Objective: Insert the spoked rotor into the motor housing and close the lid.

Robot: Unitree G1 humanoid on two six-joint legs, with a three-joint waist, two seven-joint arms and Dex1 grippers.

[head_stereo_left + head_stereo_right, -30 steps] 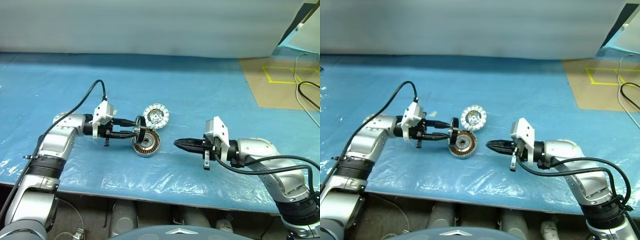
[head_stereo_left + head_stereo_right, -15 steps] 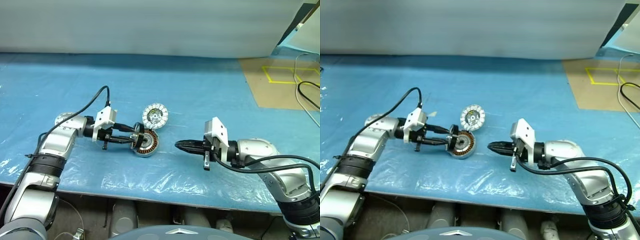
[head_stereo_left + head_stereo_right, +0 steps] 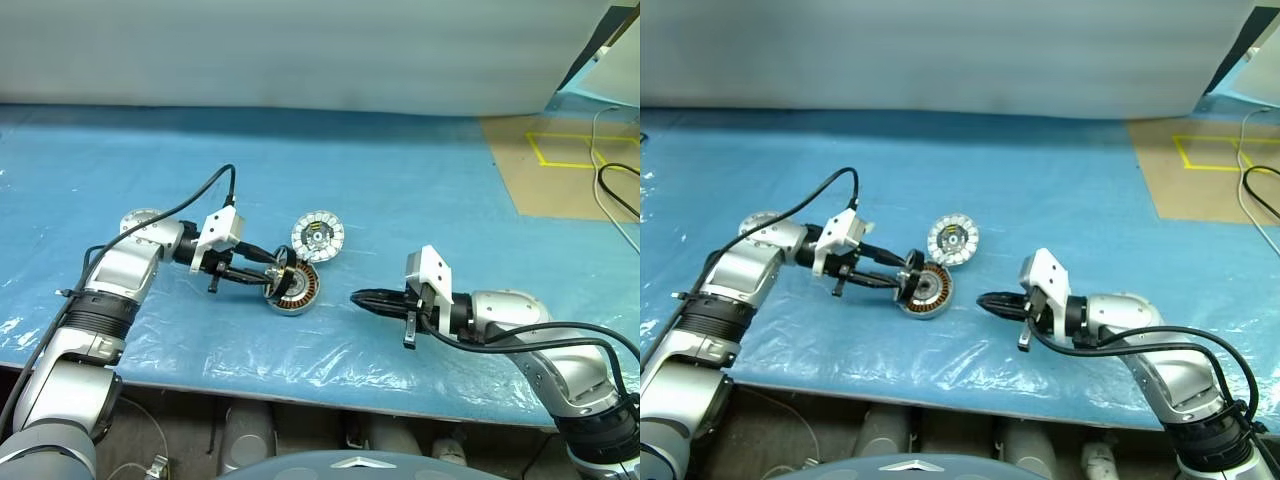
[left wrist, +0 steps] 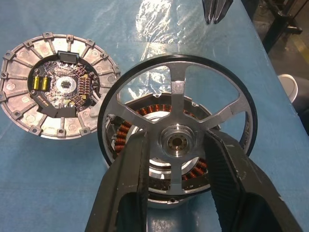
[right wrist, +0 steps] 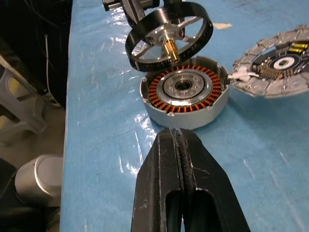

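"Spoked rotor (image 4: 177, 141), a black-rimmed metal wheel with silver spokes and a brass shaft: where is it, and what holds it?" asks the student.

"It is off the table, in the left gripper (image 3: 260, 277). The black fingers (image 4: 129, 179) are clamped either side of its hub. It hangs tilted just over the left rim of the motor housing (image 5: 183, 92), a round silver can resting on the blue plastic-covered table (image 3: 420, 180). I cannot tell if the two touch."

"Why tilted?"

"Probably because it has not yet been levelled. The shaft must line up with the bore at the housing's centre before the rotor can drop in."

"What does the housing contain?"

"A ring of copper-wound teeth around a silver bearing seat with an open centre. The rotor is not yet in it."

"And the lid?"

"The lid (image 3: 318, 239), a flat silver-white disc with a segmented rim and a dark circuit board at its middle, lies face up just beside the housing. It appears ready for the closing step."

"The other arm?"

"The right gripper (image 3: 358, 297) has its fingers pressed together and empty. It points at the housing from a short way off, perhaps waiting to steady it."
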